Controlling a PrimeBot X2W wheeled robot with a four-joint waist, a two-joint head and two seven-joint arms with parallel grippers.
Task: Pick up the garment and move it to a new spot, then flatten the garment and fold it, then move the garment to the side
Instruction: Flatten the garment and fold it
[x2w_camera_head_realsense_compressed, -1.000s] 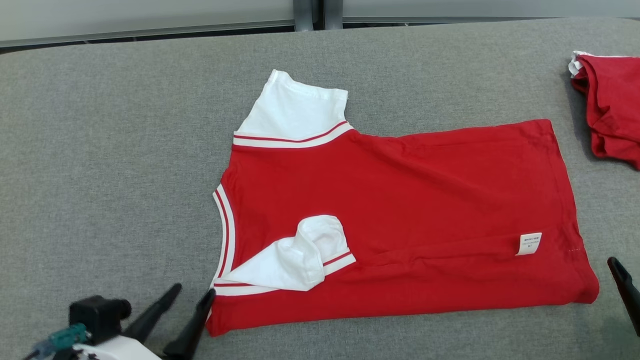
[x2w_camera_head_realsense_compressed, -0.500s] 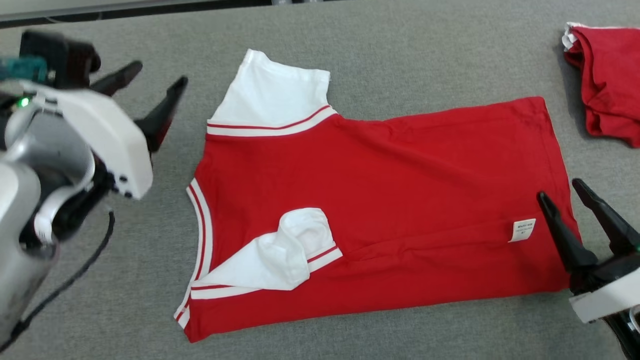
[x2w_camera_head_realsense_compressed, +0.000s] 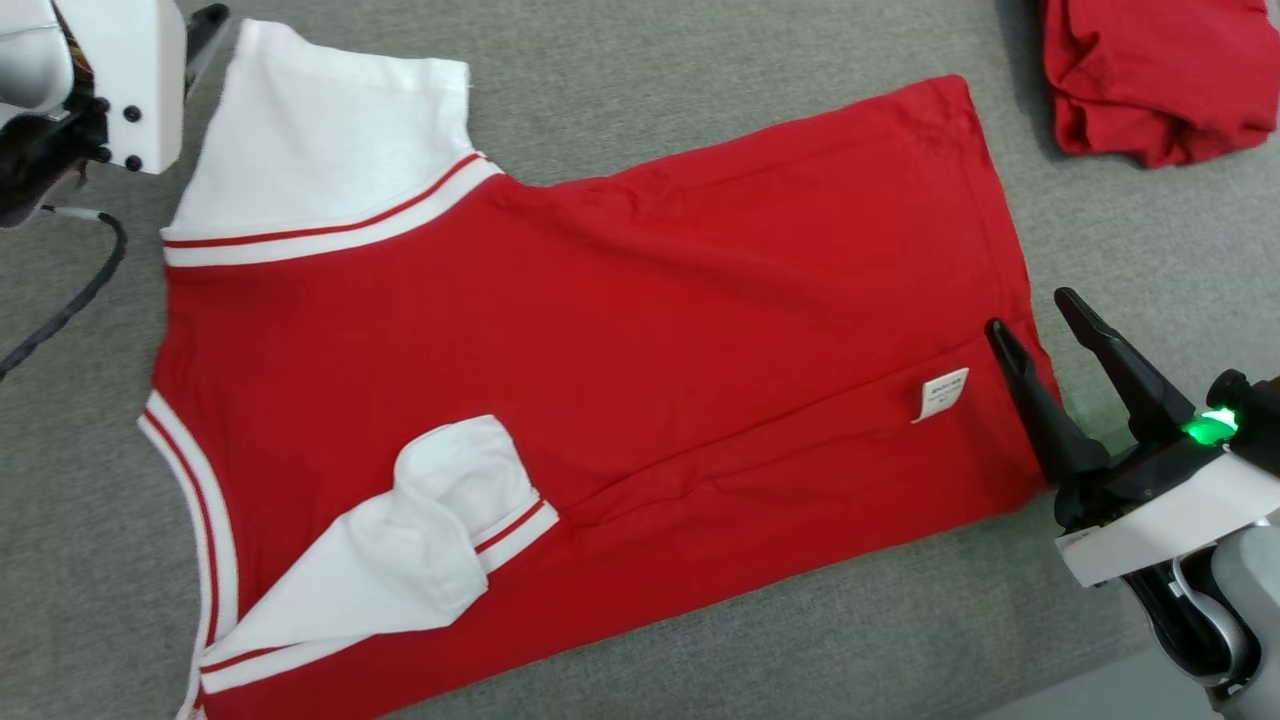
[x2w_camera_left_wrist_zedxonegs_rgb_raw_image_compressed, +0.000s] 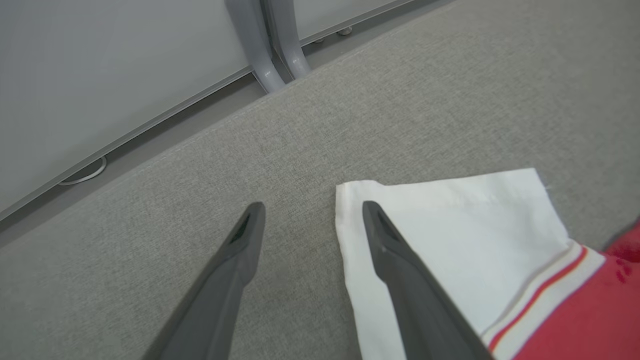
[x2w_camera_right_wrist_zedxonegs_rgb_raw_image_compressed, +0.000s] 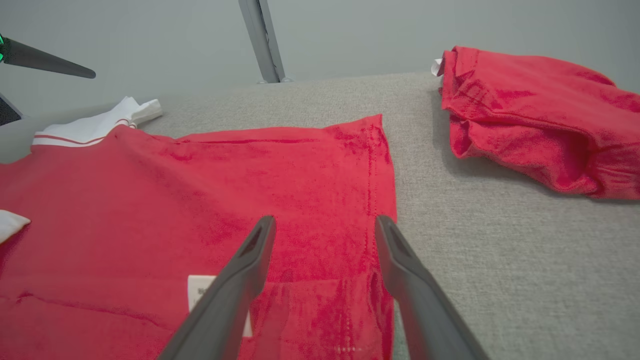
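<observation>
Looks well under way. Finds the shirt (x2w_camera_head_realsense_compressed: 620, 300) spread flat on the counter (x2w_camera_head_realsense_compressed: 700, 80), reaching from the left end effector (x2w_camera_left_wrist_zedxonegs_rgb_raw_image_compressed: 313, 207) across to the right end effector (x2w_camera_head_realsense_compressed: 1030, 312). Appears to have the near long side folded over already, with one white sleeve (x2w_camera_head_realsense_compressed: 420, 560) tucked on top of the red. Leaves, at a guess, the far sleeve (x2w_camera_head_realsense_compressed: 330, 150) to fold in, the crosswise folds, and the move to the side.

Shows both end effectors released, fingers spread, grasping nothing. Puts the left one at the far sleeve's outer corner, one finger above white cloth, the other above bare counter; cannot tell whether touching. Puts the right one at the hem (x2w_camera_right_wrist_zedxonegs_rgb_raw_image_compressed: 372, 165), one finger over the red just beside the small label (x2w_camera_head_realsense_compressed: 942, 393), the other past the edge over counter.

Offers open counter ahead of the left end effector, up to the counter's far edge. Offers less room on the right, with a second red garment (x2w_camera_head_realsense_compressed: 1150, 80) bunched ahead and outward of the right end effector, apart from the hem, a bare strip between them.
</observation>
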